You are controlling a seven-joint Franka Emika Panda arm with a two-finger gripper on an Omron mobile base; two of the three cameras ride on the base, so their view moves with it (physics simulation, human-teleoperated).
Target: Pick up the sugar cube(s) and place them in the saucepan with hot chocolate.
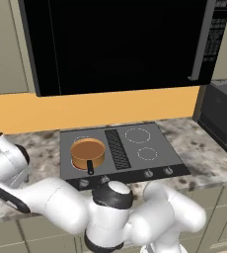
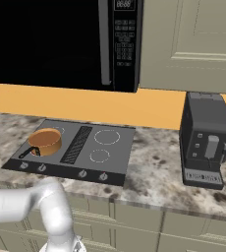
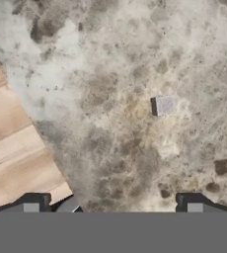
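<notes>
Tool [image 3: 113, 210]: jaws spread wide with nothing between them; the two dark fingertips [image 3: 34, 203] rise at the bottom of the hand view, looking down on the speckled table [image 3: 110, 59].
Sugar cube [image 3: 164, 105]: one small pale cube lying alone on the table, ahead of the tool and off toward its right fingertip, well apart from both tips.
Key relation: the cube sits up-and-right of the midpoint between the tips, so I judge the tool must advance and shift toward that side before closing; the cube looks roughly square, with no clear long axis.
Table edge: a wood-toned floor [image 3: 12, 148] shows past the table's rim at the left of the hand view, so the cube probably lies near the front edge.
Arm [image 1: 61, 202]: reaches low to the left in the left base view.
Saucepan [image 1: 88, 153]: copper-orange, brown inside, black handle toward the front, on the front-left burner of the cooktop [image 1: 150, 143], far from the cube.
Other cubes: too small to tell.
</notes>
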